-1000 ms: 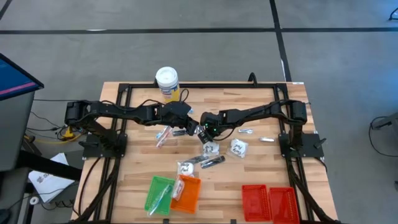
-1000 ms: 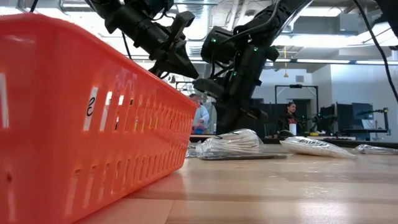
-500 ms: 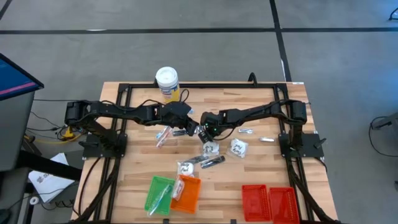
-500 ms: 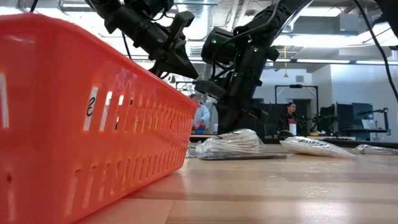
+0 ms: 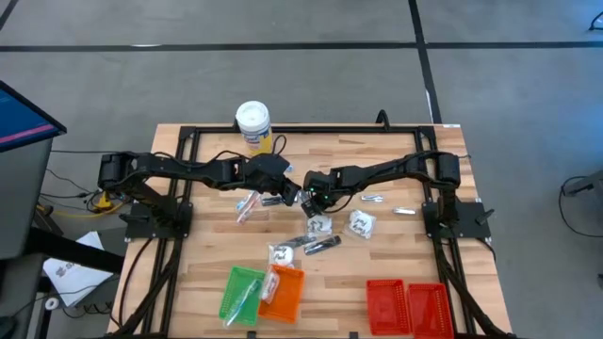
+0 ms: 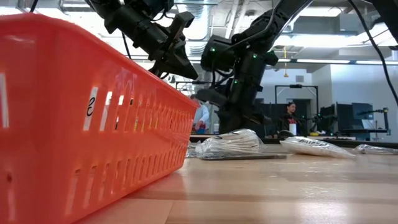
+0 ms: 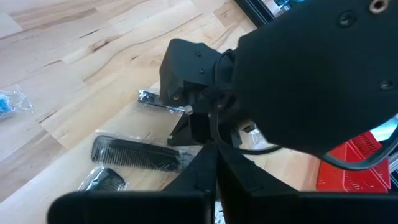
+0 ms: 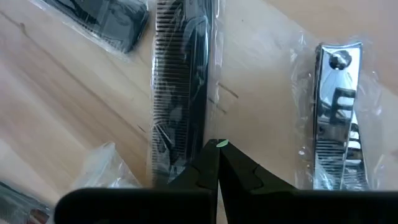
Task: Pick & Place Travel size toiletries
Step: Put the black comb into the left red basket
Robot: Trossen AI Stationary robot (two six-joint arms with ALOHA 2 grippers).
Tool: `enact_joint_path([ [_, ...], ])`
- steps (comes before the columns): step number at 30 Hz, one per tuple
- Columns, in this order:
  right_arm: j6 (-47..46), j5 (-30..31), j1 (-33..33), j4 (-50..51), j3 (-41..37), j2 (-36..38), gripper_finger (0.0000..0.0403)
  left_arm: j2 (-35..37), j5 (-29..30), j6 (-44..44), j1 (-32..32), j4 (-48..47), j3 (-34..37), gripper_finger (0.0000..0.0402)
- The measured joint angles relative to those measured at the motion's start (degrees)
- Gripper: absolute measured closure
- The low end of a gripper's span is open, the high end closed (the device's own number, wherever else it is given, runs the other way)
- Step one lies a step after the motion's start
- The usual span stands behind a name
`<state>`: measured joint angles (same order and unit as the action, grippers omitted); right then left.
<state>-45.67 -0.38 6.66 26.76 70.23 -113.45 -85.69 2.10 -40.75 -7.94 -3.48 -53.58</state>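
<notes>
Two grippers sit nose to nose mid-table, and neither holds anything clear of the wood. Your right gripper (image 8: 217, 149) has edged down toward the table over the last second, fingers pressed together. The wrapped black comb (image 8: 183, 93) lies flat just ahead of its tips, with the nail clipper (image 8: 336, 118) beside it. Whether any film is pinched, you cannot tell. The left gripper (image 7: 214, 152) hangs closed too. That looks like lining up, so the pick is yet to come.

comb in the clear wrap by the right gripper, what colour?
Black comb, clearest in the right wrist view.
</notes>
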Motion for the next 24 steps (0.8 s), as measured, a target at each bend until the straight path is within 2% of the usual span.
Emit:
enact_joint_path([
  [24,-0.89,-0.51,-0.21,0.73,-0.04,0.04,0.0403,0.00,-0.02,-0.13,0.15,-0.39,0.00,0.0399],
])
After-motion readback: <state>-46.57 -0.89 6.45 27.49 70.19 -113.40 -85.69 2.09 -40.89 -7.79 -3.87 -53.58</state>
